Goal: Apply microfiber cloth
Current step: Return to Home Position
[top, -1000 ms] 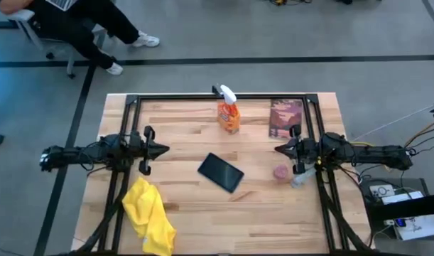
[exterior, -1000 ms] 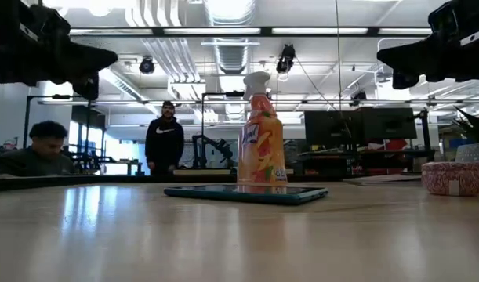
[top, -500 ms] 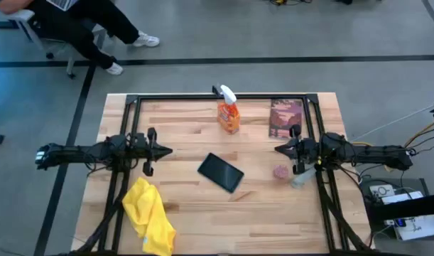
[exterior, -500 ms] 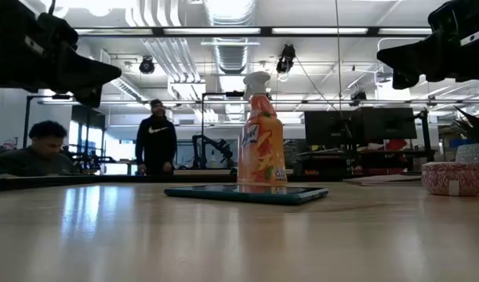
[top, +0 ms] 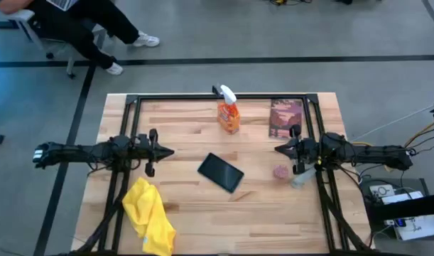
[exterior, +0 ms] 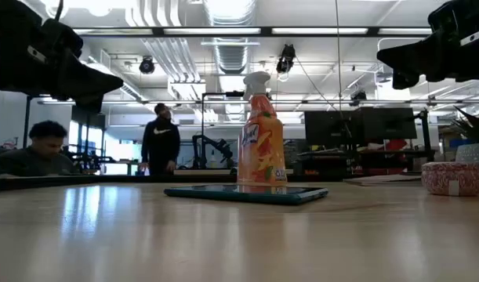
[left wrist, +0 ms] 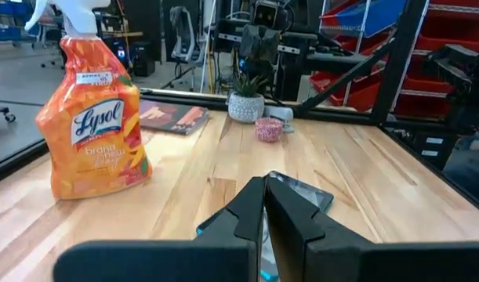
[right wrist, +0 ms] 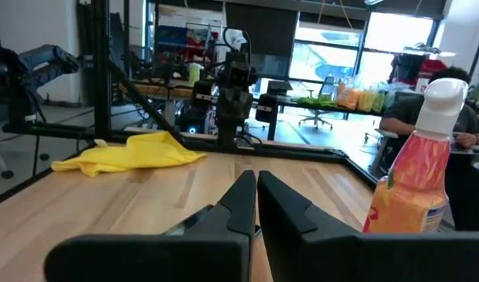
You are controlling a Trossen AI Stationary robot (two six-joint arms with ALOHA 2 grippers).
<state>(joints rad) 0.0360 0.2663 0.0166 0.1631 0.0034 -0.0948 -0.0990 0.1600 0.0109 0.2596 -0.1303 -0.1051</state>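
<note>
The yellow microfiber cloth (top: 148, 215) lies crumpled on the table's near left part; it also shows in the right wrist view as the cloth (right wrist: 129, 153). A black tablet (top: 220, 172) lies flat at the table's middle. My left gripper (top: 171, 151) hovers shut above the table, left of the tablet and beyond the cloth; its fingers (left wrist: 264, 205) meet. My right gripper (top: 277, 149) hovers shut at the right, its fingers (right wrist: 253, 193) together. Neither touches anything.
An orange spray bottle (top: 229, 114) stands at the far middle. A book (top: 285, 117) lies at the far right. A small pink container (top: 280, 172) and a pale object (top: 302, 178) sit at the right. People are in the room beyond the table.
My left gripper has moved a little toward the table's right edge, staying shut. In the low view a person in the room behind has walked to the left.
</note>
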